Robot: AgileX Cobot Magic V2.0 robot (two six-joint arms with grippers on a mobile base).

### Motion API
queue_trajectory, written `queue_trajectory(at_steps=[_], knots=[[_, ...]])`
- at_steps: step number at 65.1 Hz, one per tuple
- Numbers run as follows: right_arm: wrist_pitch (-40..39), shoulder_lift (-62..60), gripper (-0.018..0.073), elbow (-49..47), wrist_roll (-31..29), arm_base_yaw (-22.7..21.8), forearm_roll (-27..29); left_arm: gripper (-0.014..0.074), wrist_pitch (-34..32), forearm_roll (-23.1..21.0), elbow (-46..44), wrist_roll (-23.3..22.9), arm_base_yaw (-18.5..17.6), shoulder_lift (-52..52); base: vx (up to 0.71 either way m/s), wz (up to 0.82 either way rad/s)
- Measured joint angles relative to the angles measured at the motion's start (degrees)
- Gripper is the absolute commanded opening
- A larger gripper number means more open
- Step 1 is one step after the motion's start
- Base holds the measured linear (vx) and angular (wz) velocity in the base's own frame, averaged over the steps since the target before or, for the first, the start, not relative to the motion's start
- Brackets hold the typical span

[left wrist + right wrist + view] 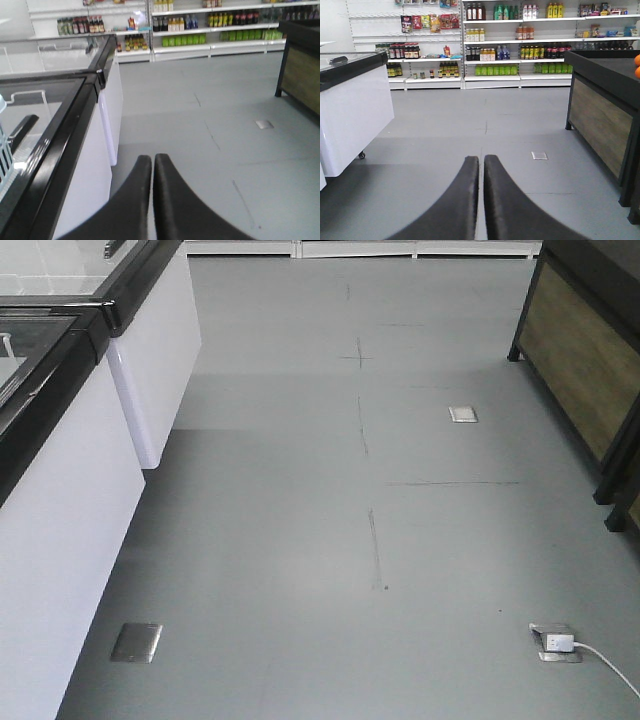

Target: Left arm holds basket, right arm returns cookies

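**Front view.** Grey floor (pixel 300 540) runs between a white freezer (pixel 60 540) on the left and a wood-panelled stand (pixel 570 360) on the right. No arm, basket or cookies appear here.

**Left wrist view.** The left end effector (pixel 152 159) has its fingers pressed together and holds nothing. It points down the aisle toward the stocked shelves (pixel 210 30). A sliver of the pale blue slotted basket (pixel 3 150) shows at the left edge, over the freezer's glass top. Too little of it shows to tell where its handle is or how its long axis runs.

**Right wrist view.** The right end effector (pixel 481 160) is likewise closed and empty, and it faces the shelves. The cookies are in none of the views, so which way the carton points and how its long axis lies cannot be told.

**Step in hand (judged).** This looks like the approach to the basket.
- The left end effector should swing leftward and open wide before it reaches the handle.
- It should then close at the middle of the hoop so the basket hangs level.
- The right end effector should hold off until the carton is found.
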Motion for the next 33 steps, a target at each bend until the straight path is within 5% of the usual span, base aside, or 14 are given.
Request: queue_trajectory(at_steps=[33], knots=[[0.0, 0.0, -0.0011, 0.0, 0.0, 0.0, 0.0, -0.0006, -0.8, 0.0, 0.0, 0.0, 0.0, 3.4, 0.00, 0.00]])
